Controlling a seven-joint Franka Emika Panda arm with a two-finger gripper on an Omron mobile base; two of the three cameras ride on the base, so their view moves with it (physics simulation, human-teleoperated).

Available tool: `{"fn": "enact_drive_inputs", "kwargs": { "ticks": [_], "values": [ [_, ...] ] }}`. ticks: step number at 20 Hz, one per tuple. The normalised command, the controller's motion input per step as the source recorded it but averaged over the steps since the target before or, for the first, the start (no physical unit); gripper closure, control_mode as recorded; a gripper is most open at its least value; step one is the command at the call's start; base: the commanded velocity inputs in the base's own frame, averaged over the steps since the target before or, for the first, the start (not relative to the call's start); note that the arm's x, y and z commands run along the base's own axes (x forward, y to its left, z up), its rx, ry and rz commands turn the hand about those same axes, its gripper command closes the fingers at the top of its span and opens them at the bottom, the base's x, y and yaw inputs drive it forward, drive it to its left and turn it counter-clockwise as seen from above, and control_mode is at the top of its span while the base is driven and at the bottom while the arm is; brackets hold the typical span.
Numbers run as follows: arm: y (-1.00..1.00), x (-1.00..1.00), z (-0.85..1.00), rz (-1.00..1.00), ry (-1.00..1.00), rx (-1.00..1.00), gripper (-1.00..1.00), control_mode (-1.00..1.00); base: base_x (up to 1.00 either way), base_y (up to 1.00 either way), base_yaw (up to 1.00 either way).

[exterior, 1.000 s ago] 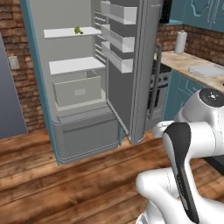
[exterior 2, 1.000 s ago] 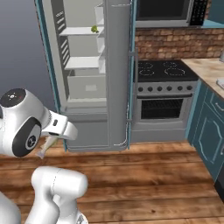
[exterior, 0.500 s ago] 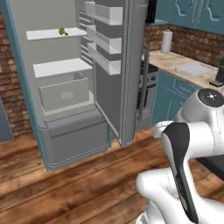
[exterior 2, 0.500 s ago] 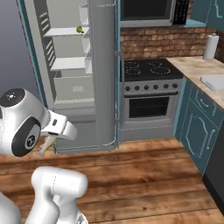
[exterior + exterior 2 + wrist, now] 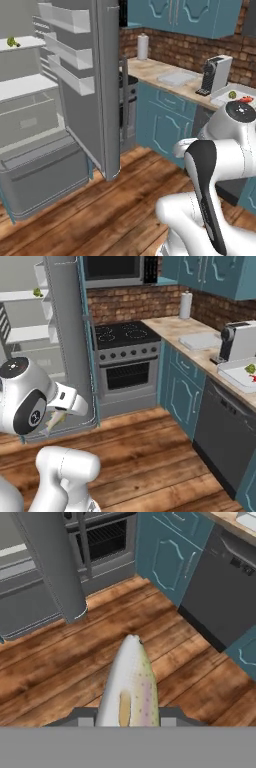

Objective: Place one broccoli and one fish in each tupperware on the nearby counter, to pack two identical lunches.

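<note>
Careful now, your fingers are clamped narrow on the fish (image 5: 129,687), its head jutting well out ahead of them over bare floor, with the tupperware (image 5: 239,374) far off on the counter (image 5: 192,347), so any jolt could slip it loose.

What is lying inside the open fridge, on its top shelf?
One small green broccoli lies on the top shelf of the fridge. The open door leaves the shelf's right part in view, and nothing else is there.
</note>
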Motion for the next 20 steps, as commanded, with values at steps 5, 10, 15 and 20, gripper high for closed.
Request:
{"fn": "enact_drive_inputs", "kwargs": {
  "ticks": [5,10,15,20],
  "values": [
    [0.0,0.0,0.0,0.0,0.0,0.0,1.0,1.0,0.2,-0.81,-0.25],
    [0.0,0.0,0.0,0.0,0.0,0.0,1.0,1.0,0.51,-0.83,-0.07],
    [0.0,0.0,0.0,0.0,0.0,0.0,1.0,1.0,0.64,-0.93,-0.01],
    [0.0,0.0,0.0,0.0,0.0,0.0,1.0,1.0,0.69,-0.69,-0.31]
  ]
}}
